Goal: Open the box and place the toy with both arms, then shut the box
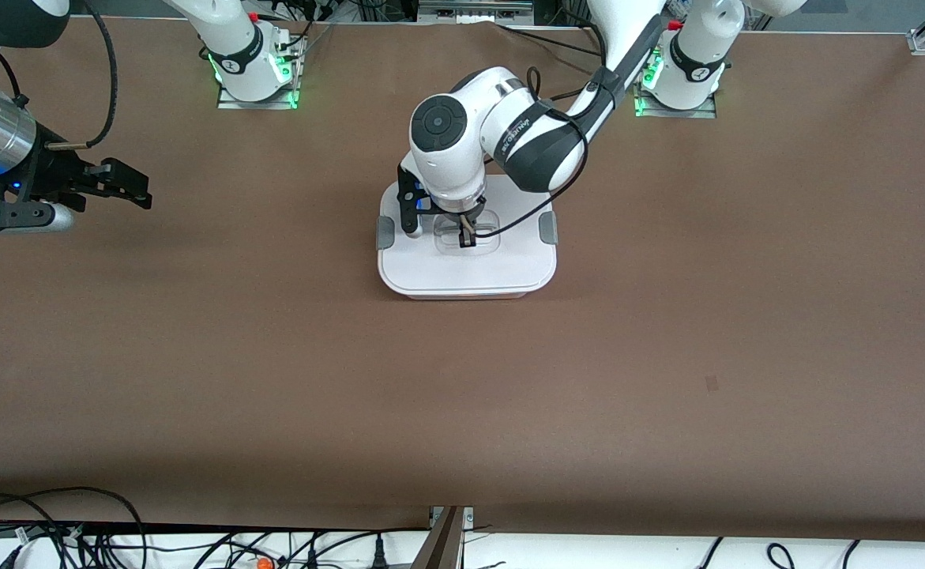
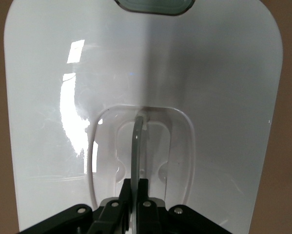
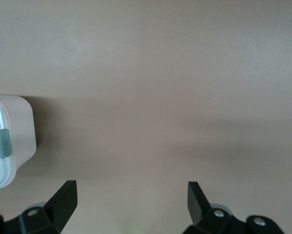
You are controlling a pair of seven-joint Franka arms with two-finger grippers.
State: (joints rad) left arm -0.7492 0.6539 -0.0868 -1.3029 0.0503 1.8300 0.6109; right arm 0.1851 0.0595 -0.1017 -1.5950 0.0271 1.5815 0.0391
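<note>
The box (image 1: 470, 273) stands in the middle of the table with its white lid (image 2: 209, 87) on and a grey clip (image 1: 384, 231) at each end. My left gripper (image 1: 466, 233) is down on the lid's recess. Its jaws (image 2: 138, 187) are shut on the thin upright handle (image 2: 137, 141). Toward the right arm's end of the table, my right gripper (image 1: 144, 190) hangs over bare table. It (image 3: 131, 187) stands open with nothing between its fingers, and one corner of the box (image 3: 19, 126) with a clip (image 3: 0, 143) shows in its view. The toy is out of view.
The brown table top (image 1: 667, 356) stretches wide around the box. Both arm bases (image 1: 253, 75) with green lights stand at the edge farthest from the front camera. Cables (image 1: 75, 537) and a metal bracket (image 1: 446, 537) run along the nearest edge.
</note>
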